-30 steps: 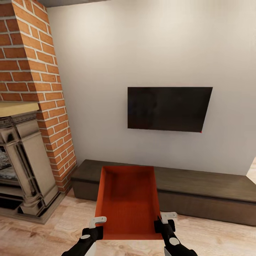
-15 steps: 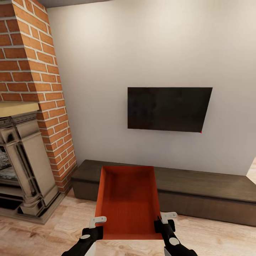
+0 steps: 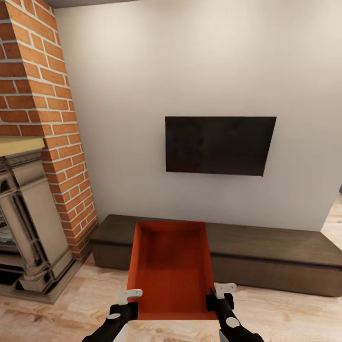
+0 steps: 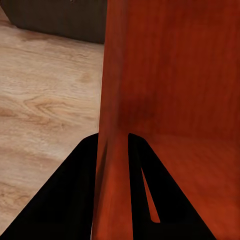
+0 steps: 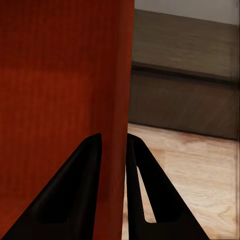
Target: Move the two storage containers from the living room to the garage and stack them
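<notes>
storage container (image 3: 170, 266) | left gripper (image 3: 129, 297) pinching its wall | right gripper (image 3: 225, 288) pinching opposite wall

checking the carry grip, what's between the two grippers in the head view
The storage container spans the gap in the head view: the left gripper is clamped on one side wall, the right gripper on the other. Both wrist views show fingers straddling a wall.

Black TV (image 3: 219, 145) is mounted flat on the pale wall (image 3: 190, 57), just right of centre; the long low dark cabinet (image 3: 280, 259) runs under it, out toward 4 o'clock; red brick fireplace (image 3: 42, 109) fills 9 to 11 o'clock, with a beige carved mantel (image 3: 28, 223) below; light wood planks (image 3: 52, 316) across the bottom.
</notes>
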Robot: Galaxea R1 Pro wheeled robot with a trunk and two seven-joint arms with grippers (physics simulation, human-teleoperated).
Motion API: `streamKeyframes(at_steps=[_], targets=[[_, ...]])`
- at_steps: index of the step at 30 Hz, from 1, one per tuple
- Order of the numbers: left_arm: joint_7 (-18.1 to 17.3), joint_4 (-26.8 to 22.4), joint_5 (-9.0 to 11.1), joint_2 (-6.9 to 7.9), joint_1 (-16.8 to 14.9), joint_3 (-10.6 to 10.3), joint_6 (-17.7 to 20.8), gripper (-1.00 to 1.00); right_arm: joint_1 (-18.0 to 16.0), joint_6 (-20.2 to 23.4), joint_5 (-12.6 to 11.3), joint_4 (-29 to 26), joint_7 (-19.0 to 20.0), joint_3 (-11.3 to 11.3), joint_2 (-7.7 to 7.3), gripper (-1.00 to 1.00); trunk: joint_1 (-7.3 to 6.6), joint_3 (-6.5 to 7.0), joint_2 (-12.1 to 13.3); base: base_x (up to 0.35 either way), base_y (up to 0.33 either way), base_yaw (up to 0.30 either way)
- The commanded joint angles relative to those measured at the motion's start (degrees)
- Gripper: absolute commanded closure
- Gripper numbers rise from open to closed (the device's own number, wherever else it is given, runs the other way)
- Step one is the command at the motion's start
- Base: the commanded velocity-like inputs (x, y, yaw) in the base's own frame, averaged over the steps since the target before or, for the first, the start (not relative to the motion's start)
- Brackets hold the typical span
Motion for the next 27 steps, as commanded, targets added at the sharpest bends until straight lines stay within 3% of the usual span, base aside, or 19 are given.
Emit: streamKeyframes(at_steps=[1,27], targets=[[1.99,0.07,0.71,0.14,-0.03,0.6,0.19,1.0,-0.09,-2.15,-0.38,-0.07,-3.25,-0.4,-0.08,1.0,0.01,-0.09,-0.07,0.0,0.0,-0.269],[1.97,0.0,0.71,0.17,-0.04,0.61,0.17,1.0,-0.09,-2.24,-0.89,-0.16,-2.77,-0.4,-0.26,1.0,0.01,-0.09,-0.07,0.0,0.0,-0.288]])
